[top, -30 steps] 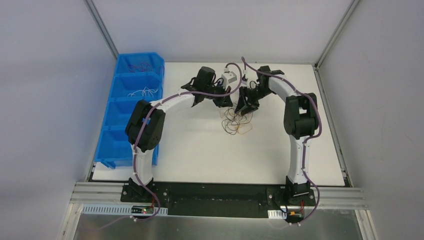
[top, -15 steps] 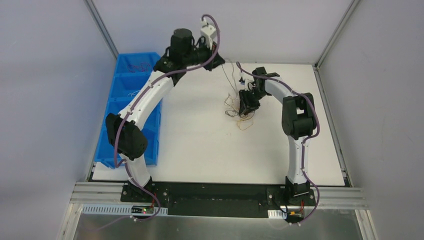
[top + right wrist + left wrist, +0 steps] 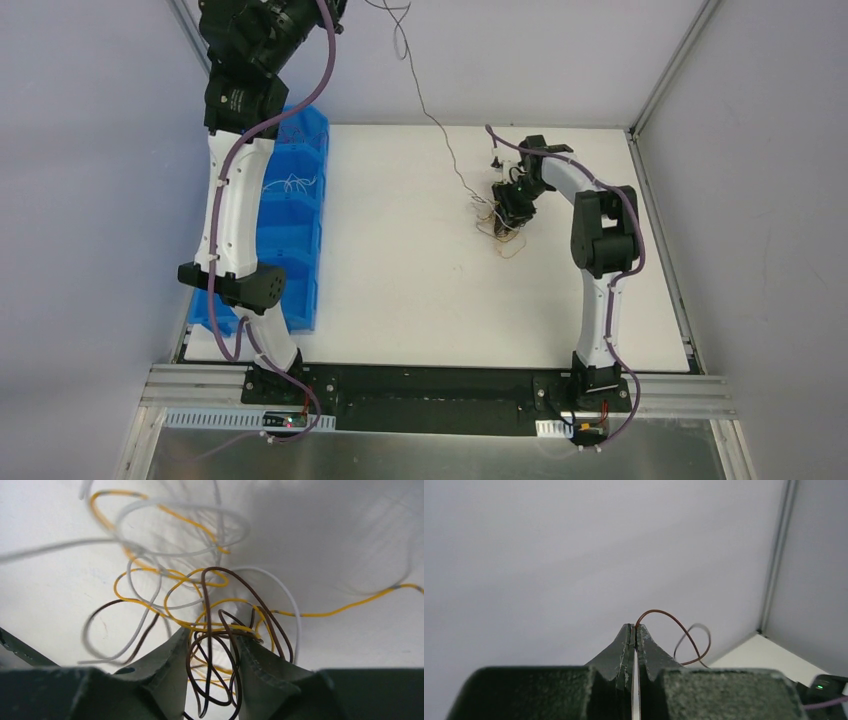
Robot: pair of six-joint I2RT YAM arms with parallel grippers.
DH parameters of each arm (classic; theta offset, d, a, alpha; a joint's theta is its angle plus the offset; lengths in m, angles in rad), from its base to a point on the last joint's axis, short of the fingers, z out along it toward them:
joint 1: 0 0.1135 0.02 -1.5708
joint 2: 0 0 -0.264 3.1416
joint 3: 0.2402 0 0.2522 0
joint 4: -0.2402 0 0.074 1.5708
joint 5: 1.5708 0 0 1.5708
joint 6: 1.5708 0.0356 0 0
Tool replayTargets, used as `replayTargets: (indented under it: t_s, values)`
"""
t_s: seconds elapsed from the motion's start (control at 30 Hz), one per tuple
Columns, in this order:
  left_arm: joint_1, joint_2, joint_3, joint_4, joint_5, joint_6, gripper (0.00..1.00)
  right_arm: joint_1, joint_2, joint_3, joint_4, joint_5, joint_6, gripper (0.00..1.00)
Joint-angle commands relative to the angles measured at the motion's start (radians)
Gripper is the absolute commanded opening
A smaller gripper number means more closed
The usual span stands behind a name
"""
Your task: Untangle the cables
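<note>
The cables (image 3: 497,224) lie as a small bunch of brown, yellow and white loops on the white table (image 3: 400,290), right of the middle. My right gripper (image 3: 512,202) sits low over the bunch. In the right wrist view its jaws (image 3: 214,637) stand apart, with dark brown loops (image 3: 215,670) between them and yellow and white loops (image 3: 165,555) spread ahead. My left arm is raised high at the upper left, its gripper past the top edge of the top view. My left gripper (image 3: 636,628) is shut on a thin brown wire (image 3: 674,623). One long wire (image 3: 440,140) runs from the top edge down to the bunch.
A row of blue bins (image 3: 290,215) stands along the table's left edge, and one holds white wires (image 3: 288,184). The raised left arm (image 3: 232,200) stands over the bins. Grey walls enclose the table on three sides.
My left arm has risen from the bunch and swung up to the far left, drawing one wire out long. The right gripper has stayed at the bunch, which has shifted slightly right.
</note>
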Motion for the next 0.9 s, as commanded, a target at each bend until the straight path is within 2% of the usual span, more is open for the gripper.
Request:
replayTargets:
  t_s: [0.0, 0.07, 0.33, 0.53, 0.67, 0.87]
  values:
    - [0.032, -0.014, 0.049, 0.010, -0.166, 0.123, 0.00, -0.040, 0.000, -0.028, -0.073, 0.148, -0.082, 0.38]
    - [0.045, -0.034, 0.046, 0.017, -0.203, 0.173, 0.00, -0.054, -0.001, -0.034, -0.084, 0.173, -0.101, 0.36]
    - [0.136, -0.138, -0.046, 0.046, -0.419, 0.332, 0.00, -0.146, 0.011, -0.039, -0.136, 0.251, -0.169, 0.15]
    - [0.219, -0.250, -0.175, 0.045, -0.447, 0.389, 0.00, -0.199, 0.014, -0.051, -0.157, 0.278, -0.192, 0.10]
    - [0.272, -0.325, -0.256, 0.024, -0.450, 0.400, 0.00, -0.209, 0.018, -0.054, -0.163, 0.286, -0.197, 0.01]
    - [0.379, -0.391, -0.298, -0.018, -0.481, 0.419, 0.00, -0.241, 0.017, -0.052, -0.166, 0.294, -0.214, 0.00]
